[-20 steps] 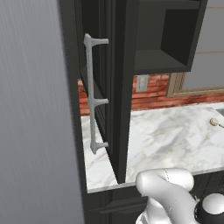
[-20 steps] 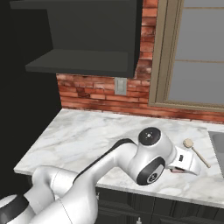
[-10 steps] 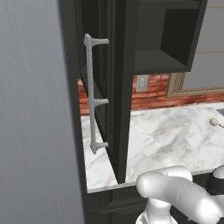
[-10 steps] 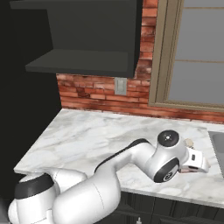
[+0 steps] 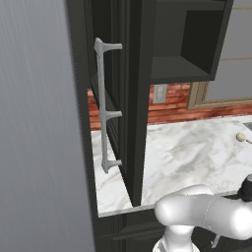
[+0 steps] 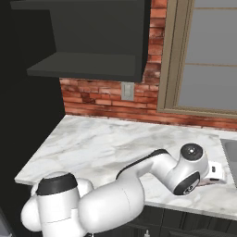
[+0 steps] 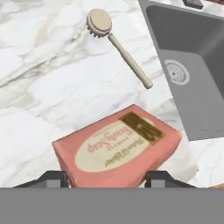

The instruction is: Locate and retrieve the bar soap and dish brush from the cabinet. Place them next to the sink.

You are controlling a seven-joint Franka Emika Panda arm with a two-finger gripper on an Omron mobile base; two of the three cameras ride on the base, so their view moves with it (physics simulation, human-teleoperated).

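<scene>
Your gripper (image 7: 105, 179) sits low over the marble counter (image 7: 48, 87), its two dark fingertips (image 7: 52, 178) flanking the near end of the pink bar soap (image 7: 118, 151). The jaws bracket the bar, but you cannot tell from these pictures whether they press on it or stand just clear. The soap lies label up near the counter's front edge, close to the sink (image 7: 192, 65). Beyond it, the dish brush (image 7: 118, 46) lies flat on the counter, head away from the sink and handle angled toward the basin's rim, apart from the soap. In the right base view your arm (image 6: 152, 176) reaches along the counter's front edge. The black cabinet (image 6: 92, 41) hangs over the counter's left end, against the brick wall (image 6: 106, 99).
</scene>
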